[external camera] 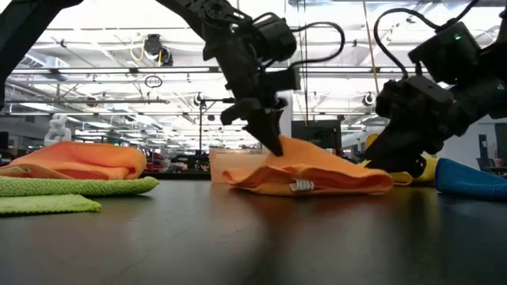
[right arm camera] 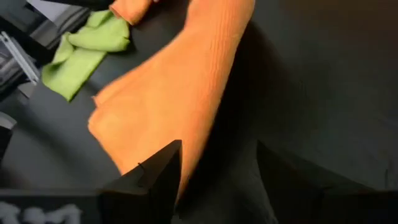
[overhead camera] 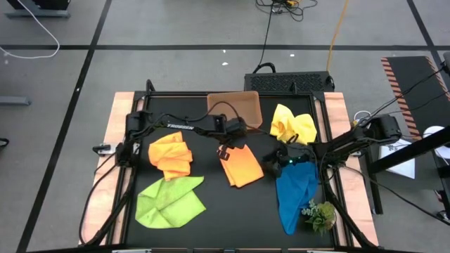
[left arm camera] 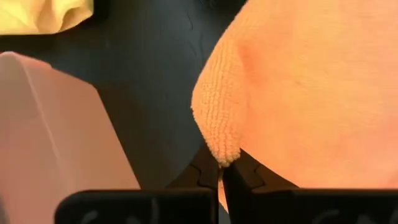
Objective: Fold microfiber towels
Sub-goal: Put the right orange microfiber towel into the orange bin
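At the centre of the high view, an orange towel (overhead camera: 242, 166) lies folded on the black worktop (overhead camera: 218, 218). The left gripper (overhead camera: 226, 150) sits at its upper-left corner, fingers pinched tight on that corner; the left wrist view shows the cloth's rounded tip (left arm camera: 222, 149) clamped between the two dark fingers (left arm camera: 202, 174). The right gripper (overhead camera: 273, 163) hovers just beside the same towel's right edge, its jaws spread wide and holding nothing, the towel's edge lying near one finger (right arm camera: 158, 168).

Counted in the high view, there are five towels:
- Two in orange-yellow tones: the held one, and a crumpled, yellower one (overhead camera: 172, 154) left of centre.
- One lime green towel (overhead camera: 169, 202) at lower left.
- One yellow towel (overhead camera: 292, 125) at upper right.
- One blue towel (overhead camera: 294, 191) at lower right, just below the right gripper.

One brown tray (overhead camera: 235, 107) sits at the upper middle. One plant sprig (overhead camera: 320, 214) touches the blue towel's lower right edge.
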Action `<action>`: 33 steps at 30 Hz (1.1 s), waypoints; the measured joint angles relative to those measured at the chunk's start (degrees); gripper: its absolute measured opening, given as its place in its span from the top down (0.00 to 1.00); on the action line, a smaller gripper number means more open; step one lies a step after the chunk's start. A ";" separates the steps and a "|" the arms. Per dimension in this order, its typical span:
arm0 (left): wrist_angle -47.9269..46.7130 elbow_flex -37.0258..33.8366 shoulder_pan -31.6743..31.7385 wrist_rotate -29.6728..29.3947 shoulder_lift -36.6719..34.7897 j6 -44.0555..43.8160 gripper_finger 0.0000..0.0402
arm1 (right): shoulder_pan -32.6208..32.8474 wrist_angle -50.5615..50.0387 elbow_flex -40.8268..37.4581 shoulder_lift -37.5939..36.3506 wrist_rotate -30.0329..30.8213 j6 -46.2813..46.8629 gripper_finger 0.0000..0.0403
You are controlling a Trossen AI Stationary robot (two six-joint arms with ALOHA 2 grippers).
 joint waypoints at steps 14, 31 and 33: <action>1.71 0.04 -1.14 -3.89 -4.67 -2.43 0.99 | -0.76 0.62 5.86 9.47 -3.83 -1.21 0.40; -3.21 0.00 -1.10 -6.36 -6.53 -6.26 0.99 | 0.35 5.13 4.51 7.30 -4.33 -3.44 0.98; -4.86 -0.02 -1.10 -7.07 -7.22 -6.69 0.99 | 0.35 5.14 4.49 5.15 -3.63 -4.28 0.98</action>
